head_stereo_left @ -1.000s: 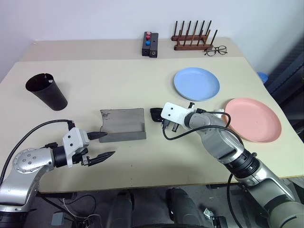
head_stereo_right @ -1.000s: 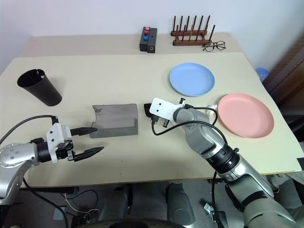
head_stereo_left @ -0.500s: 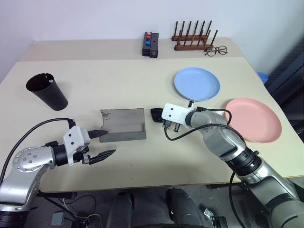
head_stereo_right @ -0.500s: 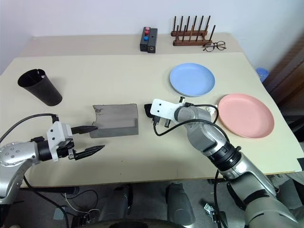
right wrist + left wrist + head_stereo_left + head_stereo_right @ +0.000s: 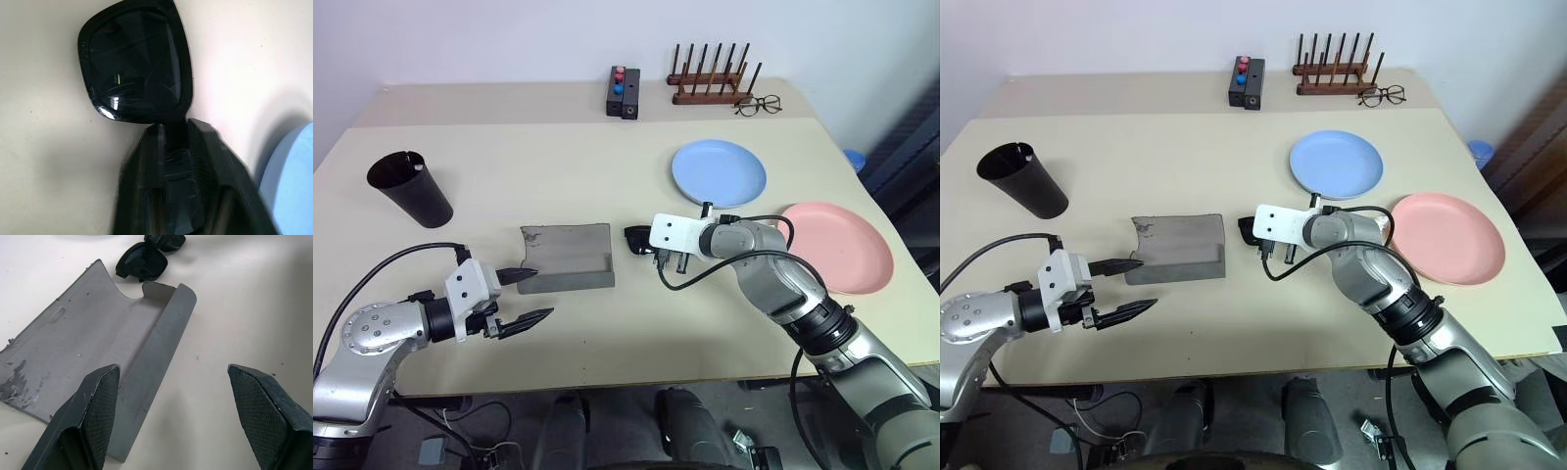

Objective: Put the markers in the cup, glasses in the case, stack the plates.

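The black glasses lie on the table just right of the open grey case. My right gripper is shut on the glasses, its fingers clamping one lens while the other lens sticks out free. My left gripper hangs open at the case's front left corner, nothing between its fingers. The black cup stands upright at the far left. The light blue plate and the pink plate lie apart on the right. The markers are out of view.
Along the back edge stand a black box with red and blue buttons, a wooden peg rack and thin clear spectacles. The table's front edge runs close below both arms.
My right forearm has barely moved, but its wrist has turned a little. The glasses stay where they were. The left arm has not moved.
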